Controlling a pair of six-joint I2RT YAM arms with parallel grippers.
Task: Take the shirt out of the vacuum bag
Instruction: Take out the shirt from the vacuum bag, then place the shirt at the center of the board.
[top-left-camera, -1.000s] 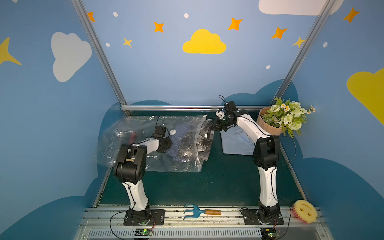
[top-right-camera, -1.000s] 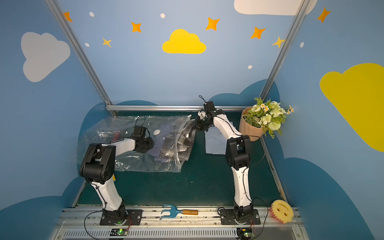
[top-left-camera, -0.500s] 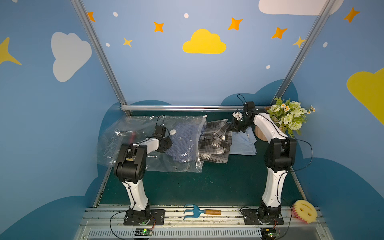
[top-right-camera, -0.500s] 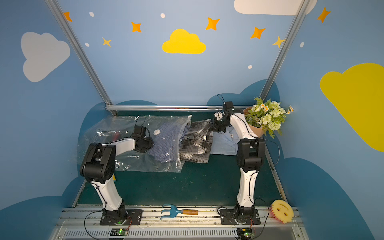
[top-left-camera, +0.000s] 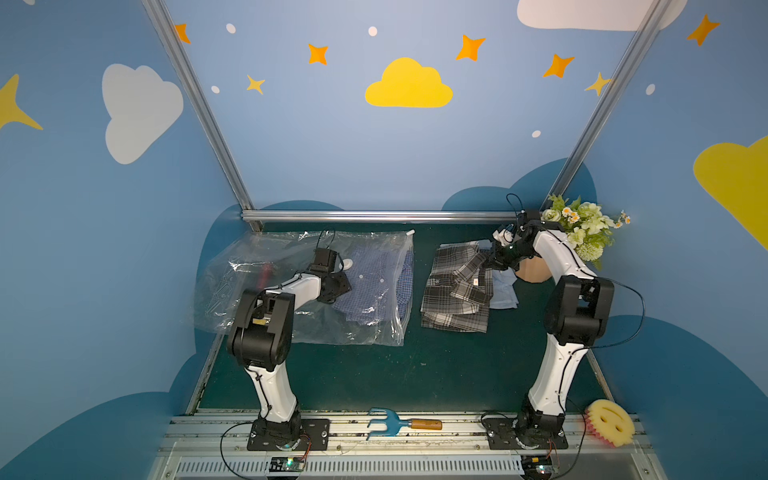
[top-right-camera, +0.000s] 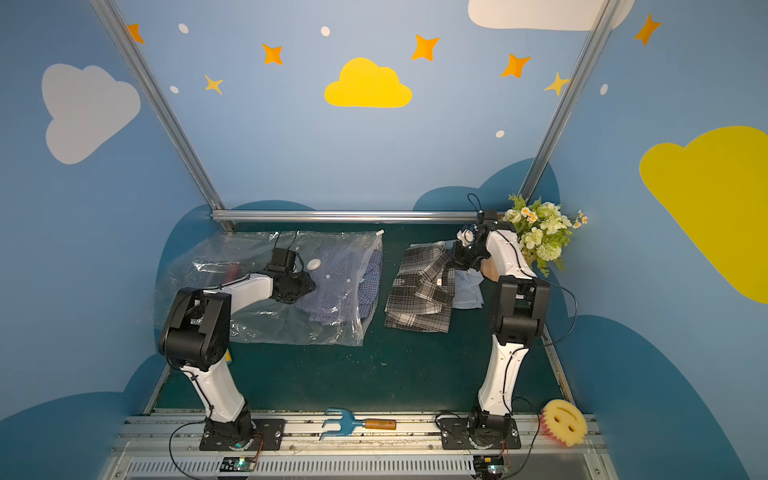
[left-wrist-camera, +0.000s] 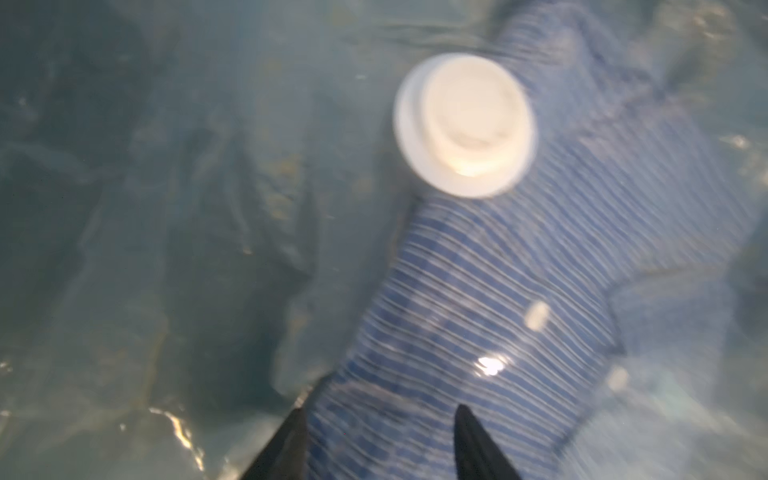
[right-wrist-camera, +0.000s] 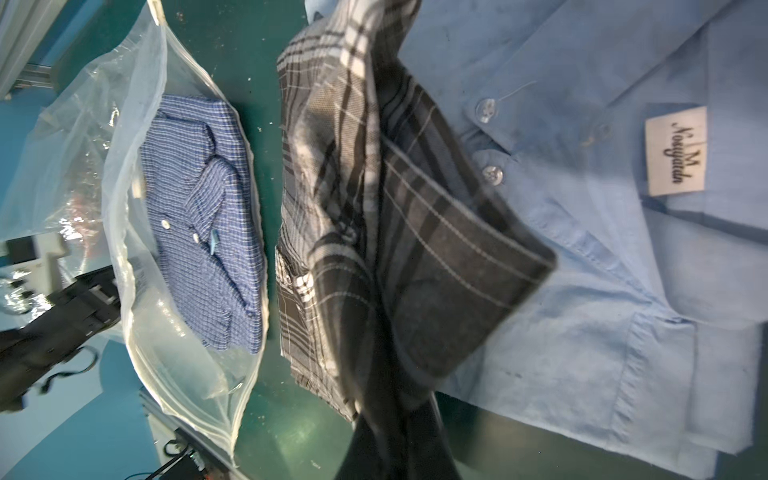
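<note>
The clear vacuum bag (top-left-camera: 232, 286) lies at the back left in both top views, its mouth facing right, with its round white valve (left-wrist-camera: 463, 124) on top. A blue checked shirt (top-left-camera: 374, 286) lies inside it. My left gripper (left-wrist-camera: 380, 411) is open, its tips just above the plastic over that shirt, beside the valve. A grey plaid shirt (top-left-camera: 453, 291) lies outside the bag, to its right, partly on a light blue shirt (right-wrist-camera: 602, 249). My right gripper (top-left-camera: 494, 257) is shut on the plaid shirt's far edge and holds that edge up.
A flower pot (top-left-camera: 582, 237) stands just to the right of the right gripper. A white slider clip (top-left-camera: 410, 233) sits at the bag's far corner. A blue hand fork (top-left-camera: 395, 424) and a yellow sponge (top-left-camera: 610, 422) lie on the front rail. Something red (top-left-camera: 264, 276) shows through the bag.
My right gripper has pulled the plaid shirt rightwards, fully out of the bag's mouth and onto the light blue shirt. The left jaws have opened; the left arm has stayed over the bag.
</note>
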